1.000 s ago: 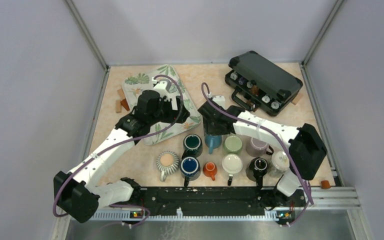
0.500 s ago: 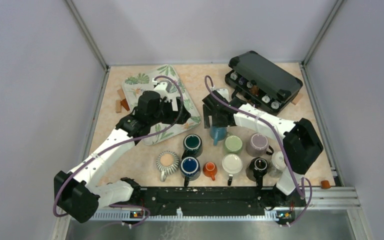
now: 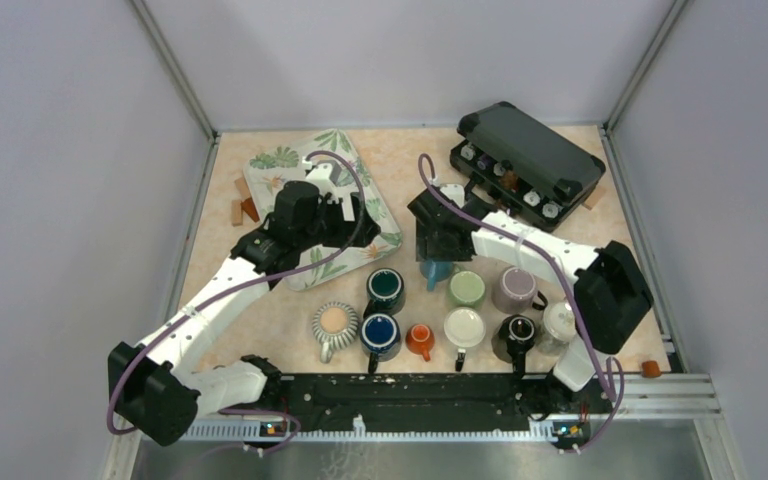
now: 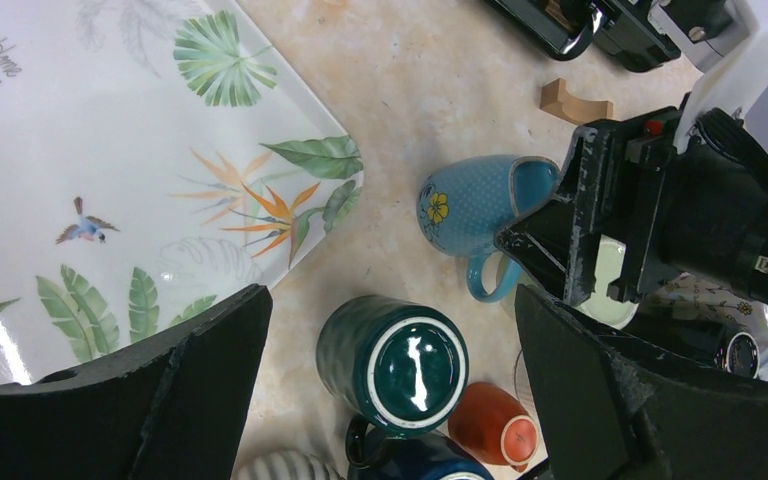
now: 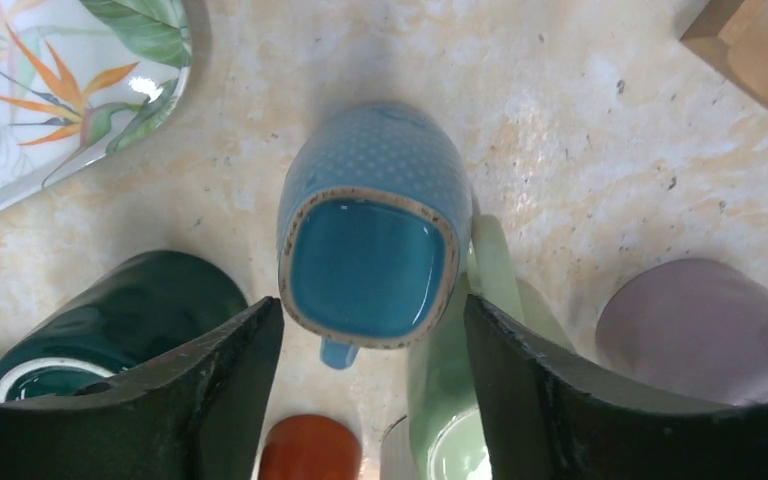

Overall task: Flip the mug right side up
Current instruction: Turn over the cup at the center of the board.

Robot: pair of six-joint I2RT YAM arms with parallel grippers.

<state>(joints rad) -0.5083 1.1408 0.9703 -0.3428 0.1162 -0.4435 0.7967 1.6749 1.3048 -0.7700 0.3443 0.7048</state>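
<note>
A blue dotted mug (image 3: 436,270) with a yellow flower stands upside down on the table behind the row of mugs. Its base faces my right gripper and its handle points toward the near edge. It shows in the left wrist view (image 4: 470,205) and the right wrist view (image 5: 375,200). My right gripper (image 3: 438,252) has a finger at each side of the base (image 5: 372,300) and is closing on the mug. My left gripper (image 4: 390,300) is open and empty, hovering above the leaf-print tray.
Mugs stand close by: dark green (image 3: 385,288), pale green (image 3: 466,289), lilac (image 3: 513,291), striped (image 3: 334,325), orange (image 3: 419,338), cream (image 3: 463,327), black (image 3: 513,335). A leaf-print tray (image 3: 290,165) lies at the back left and a black case (image 3: 530,150) at the back right.
My right gripper has moved back and a little right, and the blue mug has moved with it, away from the mug row. The left arm has not moved.
</note>
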